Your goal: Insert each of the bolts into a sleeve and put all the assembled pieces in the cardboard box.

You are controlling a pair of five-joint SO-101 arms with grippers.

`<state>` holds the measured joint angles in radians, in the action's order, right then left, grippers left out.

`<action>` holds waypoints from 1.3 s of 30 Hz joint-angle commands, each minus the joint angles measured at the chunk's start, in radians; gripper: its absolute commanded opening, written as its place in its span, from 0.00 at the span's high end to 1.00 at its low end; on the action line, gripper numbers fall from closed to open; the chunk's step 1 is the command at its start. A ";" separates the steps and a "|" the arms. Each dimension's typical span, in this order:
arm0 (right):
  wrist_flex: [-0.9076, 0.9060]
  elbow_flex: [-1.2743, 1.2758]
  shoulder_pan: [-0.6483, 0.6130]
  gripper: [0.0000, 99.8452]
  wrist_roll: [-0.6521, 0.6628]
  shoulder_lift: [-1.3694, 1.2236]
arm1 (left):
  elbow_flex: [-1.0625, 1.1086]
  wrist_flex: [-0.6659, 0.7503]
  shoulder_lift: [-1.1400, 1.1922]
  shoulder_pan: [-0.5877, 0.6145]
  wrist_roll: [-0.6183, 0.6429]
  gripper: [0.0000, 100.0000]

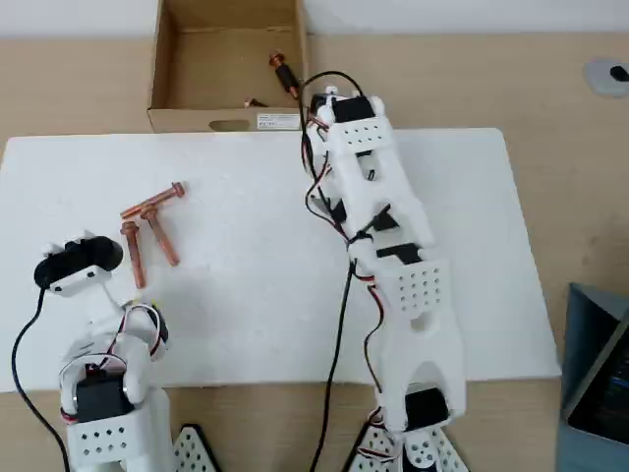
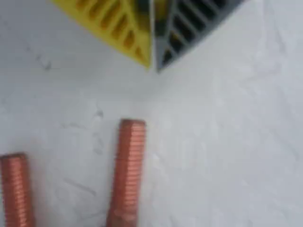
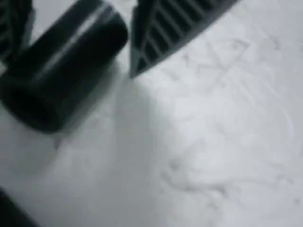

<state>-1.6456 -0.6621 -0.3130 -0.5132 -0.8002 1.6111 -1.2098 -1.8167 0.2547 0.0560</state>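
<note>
Left gripper's point(image 2: 154, 66) fingers pressed together over the bolts point(image 2: 129, 170) (three on the mat point(image 1: 246, 324)). Right gripper's point(image 3: 68, 68) fingers spread astride a sleeve point(image 3: 57, 80) by the box point(image 1: 162, 69).

Two bolts point(image 2: 129, 170) partly beyond view's edge

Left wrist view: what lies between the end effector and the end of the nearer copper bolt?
Nothing. The left wrist view shows bare white mat between the left end effector and the copper bolt.
</note>
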 commanded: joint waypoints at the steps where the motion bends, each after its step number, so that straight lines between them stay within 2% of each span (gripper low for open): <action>1: 0.015 -0.048 0.016 0.84 -0.002 0.008 | -0.009 0.008 -0.008 0.012 0.008 1.00; 7: 0.012 -0.042 0.016 0.99 0.000 0.007 | -0.009 0.008 -0.008 0.012 0.008 1.00; 13: -0.012 -0.065 0.016 0.99 0.002 0.022 | -0.009 0.008 -0.008 0.012 0.008 1.00; 17: -0.100 -0.189 0.012 0.99 0.005 0.068 | -0.009 0.008 -0.008 0.011 0.008 1.00; 22: -0.140 -0.337 0.018 0.99 0.081 0.119 | -0.009 0.008 -0.008 0.005 0.003 1.00; 27: -0.141 -0.369 0.012 0.99 0.129 0.263 | -0.009 0.008 -0.008 0.005 0.003 1.00; 32: -0.141 -0.262 0.013 0.99 0.169 0.476 | -0.009 0.008 -0.008 0.005 0.003 1.00; 39: -0.141 0.117 0.018 0.99 0.183 0.914 | -0.009 0.008 -0.008 0.006 0.005 1.00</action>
<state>-1.7668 -0.6790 -0.3130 -0.3429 -0.1250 1.6111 -1.2098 -1.8167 0.2547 0.0560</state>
